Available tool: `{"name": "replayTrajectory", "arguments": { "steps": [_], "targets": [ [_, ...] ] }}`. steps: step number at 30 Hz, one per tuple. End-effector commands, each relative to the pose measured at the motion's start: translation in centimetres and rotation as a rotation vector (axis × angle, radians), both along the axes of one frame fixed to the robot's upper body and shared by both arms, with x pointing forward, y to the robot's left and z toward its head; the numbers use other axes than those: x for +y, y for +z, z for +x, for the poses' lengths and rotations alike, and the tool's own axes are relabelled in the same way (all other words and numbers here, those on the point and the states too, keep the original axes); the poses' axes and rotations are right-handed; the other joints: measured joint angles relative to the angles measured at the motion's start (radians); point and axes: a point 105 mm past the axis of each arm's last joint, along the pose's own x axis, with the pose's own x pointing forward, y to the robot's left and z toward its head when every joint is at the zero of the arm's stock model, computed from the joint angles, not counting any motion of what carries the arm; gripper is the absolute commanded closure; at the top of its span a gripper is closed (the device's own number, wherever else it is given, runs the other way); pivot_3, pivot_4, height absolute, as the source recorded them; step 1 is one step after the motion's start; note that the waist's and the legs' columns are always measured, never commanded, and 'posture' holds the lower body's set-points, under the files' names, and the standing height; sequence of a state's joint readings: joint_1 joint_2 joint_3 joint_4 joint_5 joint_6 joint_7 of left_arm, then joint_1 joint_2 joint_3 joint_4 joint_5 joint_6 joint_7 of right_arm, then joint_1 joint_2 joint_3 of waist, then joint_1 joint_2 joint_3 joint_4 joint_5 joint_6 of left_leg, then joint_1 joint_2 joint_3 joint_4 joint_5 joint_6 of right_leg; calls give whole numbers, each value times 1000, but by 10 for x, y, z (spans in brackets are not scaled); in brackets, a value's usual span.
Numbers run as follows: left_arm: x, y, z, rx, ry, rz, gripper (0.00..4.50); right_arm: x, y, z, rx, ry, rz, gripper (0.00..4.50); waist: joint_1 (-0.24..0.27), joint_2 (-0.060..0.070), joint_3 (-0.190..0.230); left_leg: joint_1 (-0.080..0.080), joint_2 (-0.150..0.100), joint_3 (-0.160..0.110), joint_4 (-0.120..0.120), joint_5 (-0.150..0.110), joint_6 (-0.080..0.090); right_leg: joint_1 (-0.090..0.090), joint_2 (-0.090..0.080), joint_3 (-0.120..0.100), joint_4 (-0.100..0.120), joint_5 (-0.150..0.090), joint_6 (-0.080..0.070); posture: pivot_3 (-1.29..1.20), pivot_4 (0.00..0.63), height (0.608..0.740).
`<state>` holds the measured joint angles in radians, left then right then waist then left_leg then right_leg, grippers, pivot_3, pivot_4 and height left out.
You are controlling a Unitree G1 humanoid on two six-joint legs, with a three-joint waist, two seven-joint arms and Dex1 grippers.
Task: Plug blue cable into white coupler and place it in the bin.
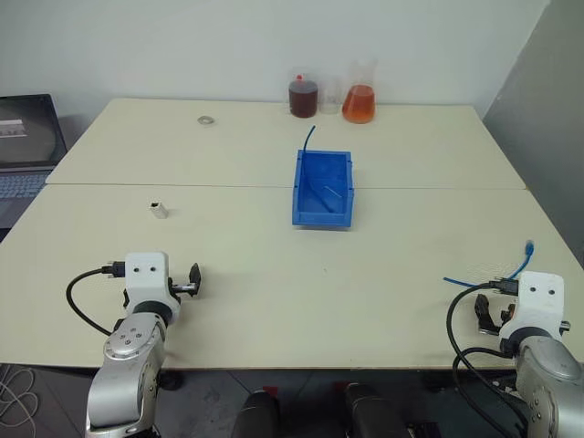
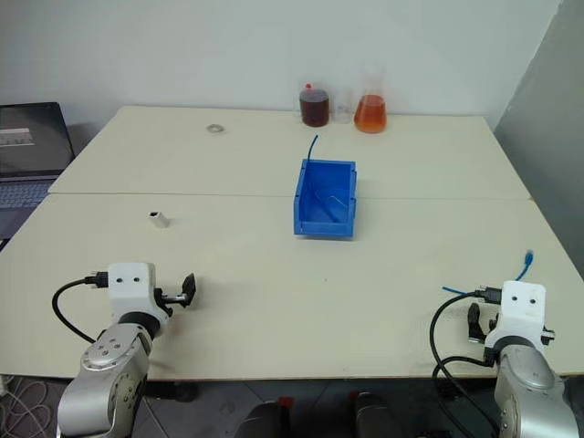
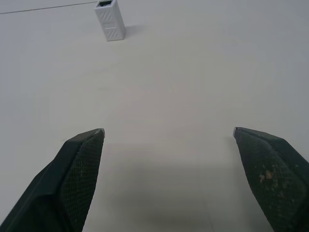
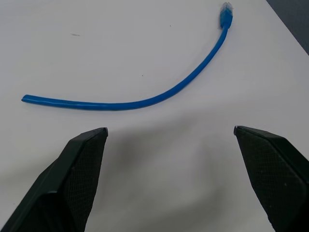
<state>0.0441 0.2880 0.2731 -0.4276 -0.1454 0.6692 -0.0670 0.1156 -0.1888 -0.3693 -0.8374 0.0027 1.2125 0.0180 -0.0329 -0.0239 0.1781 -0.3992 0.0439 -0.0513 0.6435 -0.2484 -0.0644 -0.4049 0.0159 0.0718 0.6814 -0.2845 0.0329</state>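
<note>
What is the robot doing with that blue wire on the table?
Nothing is being held yet. The robot's left gripper is open over the table, facing the white coupler lying ahead of it. Its right gripper is open too, just short of the blue cable, which lies curved and loose on the table. The cable is not plugged in. The bin waits in the middle of the table, near some jars at the back.

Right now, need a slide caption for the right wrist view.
Open right gripper above the table, blue cable lying curved just ahead.
</note>
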Motion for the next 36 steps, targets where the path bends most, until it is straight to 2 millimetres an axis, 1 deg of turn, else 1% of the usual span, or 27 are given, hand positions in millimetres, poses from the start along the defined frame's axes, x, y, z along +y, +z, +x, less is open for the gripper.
{"name": "replayTrajectory", "arguments": {
  "steps": [1, 2, 3, 4, 5, 7, 9, 11, 13, 15, 17, 19, 22, 24, 27, 31, 35, 36],
  "targets": [
    [-23, 18, 13, -64, -135, -10, 0, -6, 16, 1, -63, -27, -40, 49, 0, 0, 0, 0, 0, 0, 0, 0, 0, 0, 0, 0, 0, 0, 0, 0, 150, 740],
    [-39, 25, 18, -81, -238, -34, 0, -9, 18, 1, -68, -42, -44, 49, 0, 0, 0, 0, 0, 0, 0, 0, 0, 0, 0, 0, 0, 0, 0, 0, 150, 740],
    [-65, 37, 24, -105, -420, -47, 0, -13, 21, 0, -74, -68, -49, 49, 1, 0, 0, 0, 0, 0, 0, 0, 0, 0, 0, 0, 0, 0, 0, 0, 150, 740],
    [-83, 45, 26, -116, -546, -52, 0, -17, 22, 0, -78, -86, -53, 49, 1, 0, 0, 0, 0, 0, 0, 0, 0, 0, 0, 0, 0, 0, 0, 0, 150, 740],
    [-111, 58, 25, -128, -751, -64, 0, -20, 25, 0, -86, -109, -60, 49, 4, 0, 0, 0, 0, 0, 0, 0, 0, 0, 0, 0, 0, 0, 0, 0, 150, 740],
    [-152, 74, 14, -131, -1090, -62, 0, -26, 29, 1, -93, -145, -63, 49, 5, 0, 0, -1, -1, -1, 1, 0, 0, 0, 0, -1, 0, 0, 0, 0, 150, 740],
    [-177, 80, 1, -111, -1351, -31, 0, -31, 32, 3, -98, -181, -64, 49, 1, 0, 0, 0, -1, 1, 0, 0, 0, 1, 0, 0, 0, 0, 1, 0, 150, 740],
    [-192, 80, -7, -81, -1558, 29, 0, -37, 33, 5, -94, -214, -60, 49, -7, 2, -1, 0, -1, 2, 0, 0, 0, 0, 0, 1, -1, 1, -1, 0, 150, 740],
    [-202, 78, -10, -59, -1713, 95, 0, -42, 33, 7, -88, -244, -40, 49, -16, 3, -1, 0, -1, 2, -2, 0, 0, 0, 0, 1, -1, 0, -2, 0, 150, 740],
    [-207, 76, -8, -50, -1794, 147, 0, -46, 32, 10, -87, -256, -25, 49, -20, 3, -1, 0, -1, 1, -2, 0, 0, -1, 1, 0, 0, 0, -4, 0, 150, 740],
    [-216, 75, 0, -63, -1859, 197, 0, -50, 33, 18, -94, -252, 3, 49, -20, 3, -1, 0, 0, 0, -3, 0, 0, -1, 1, 0, 0, -1, -4, 0, 150, 740],
    [-226, 76, 7, -88, -1909, 229, 0, -52, 33, 31, -112, -242, 49, 49, -20, 3, -1, 0, -1, 1, -2, 0, 1, -1, 1, 0, 0, -1, -4, 0, 150, 740],
    [-233, 74, 13, -112, -1943, 265, 0, -53, 35, 45, -123, -240, 80, 49, -22, 3, -1, -1, -1, 1, -1, 0, 1, -1, 1, 0, 0, 0, -4, 0, 150, 740],
    [-235, 72, 15, -121, -1949, 272, 0, -52, 35, 54, -125, -221, 81, 49, -23, 3, -1, -1, -1, 1, -2, 0, 1, -1, 1, 0, 0, 0, -5, 0, 150, 740],
    [-235, 72, 17, -129, -1952, 278, 0, -57, 26, 60, -104, -237, 103, 49, -23, 3, -1, -1, -1, 0, -3, -1, 2, -1, 1, 0, 0, 0, -8, 0, 150, 740],
    [-232, 70, 20, -126, -1928, 276, 0, -66, 10, 67, -78, -248, 114, 49, -21, 4, -1, -1, -1, 0, -3, -2, 4, -1, 0, 0, 0, 0, -8, 0, 150, 740],
    [-232, 78, 25, -147, -1869, 221, 0, -74, 0, 75, -76, -252, 114, 49, -22, 4, -1, -1, -2, 1, -2, -2, 4, -1, 0, 0, 0, 0, -7, 0, 150, 740],
    [-233, 80, 28, -152, -1834, 209, 0, -77, -1, 77, -75, -256, 118, 49, -22, 3, -1, -1, -2, 0, -2, -2, 4, 0, 0, 0, 1, 0, -7, 0, 150, 740]
  ]
}}
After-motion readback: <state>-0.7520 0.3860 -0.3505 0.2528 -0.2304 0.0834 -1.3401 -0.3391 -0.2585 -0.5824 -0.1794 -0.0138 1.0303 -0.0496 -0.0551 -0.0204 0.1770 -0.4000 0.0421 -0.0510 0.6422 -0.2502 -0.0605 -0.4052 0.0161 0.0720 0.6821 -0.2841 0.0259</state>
